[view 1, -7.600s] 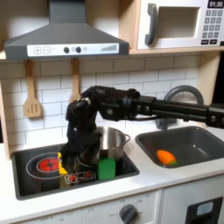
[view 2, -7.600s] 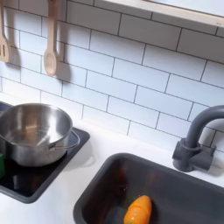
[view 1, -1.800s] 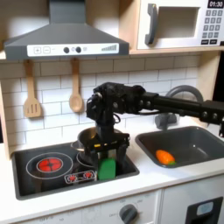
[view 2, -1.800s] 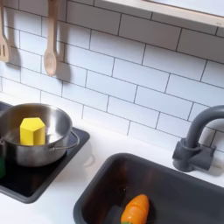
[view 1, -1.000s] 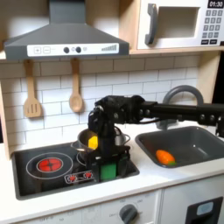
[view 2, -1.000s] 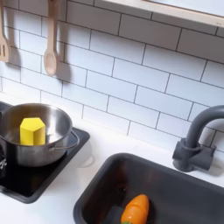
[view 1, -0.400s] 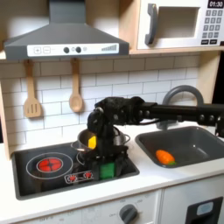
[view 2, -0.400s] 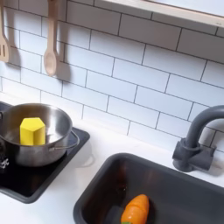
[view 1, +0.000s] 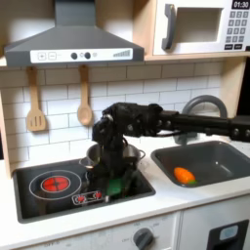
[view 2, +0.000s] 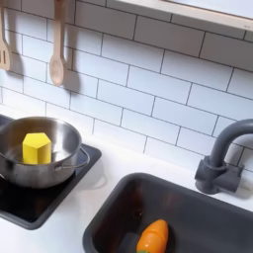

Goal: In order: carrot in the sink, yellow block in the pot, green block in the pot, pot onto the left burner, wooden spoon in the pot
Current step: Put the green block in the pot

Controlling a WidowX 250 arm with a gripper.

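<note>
At the cooktop's front right corner, the gripper point(view 1: 115, 179) has come down over the green block point(view 1: 118, 184); jaw width cannot be told. Beside it, the yellow block point(view 2: 37, 148) already sits in the pot point(view 2: 59, 163), so this pickup is next.

even, soft indoor light; both exterior views low-res, slightly blurred; mild glare on pot point(view 2: 40, 168) rim

We log the gripper point(view 1: 114, 182) low on the stove point(view 1: 44, 190), green block point(view 1: 117, 185) at its tips. Pot point(view 2: 44, 158) just behind it holds the yellow block point(view 2: 37, 148). Sink point(view 1: 227, 169), with carrot point(view 1: 185, 176) inside, lies to the first exterior view's right.
</note>
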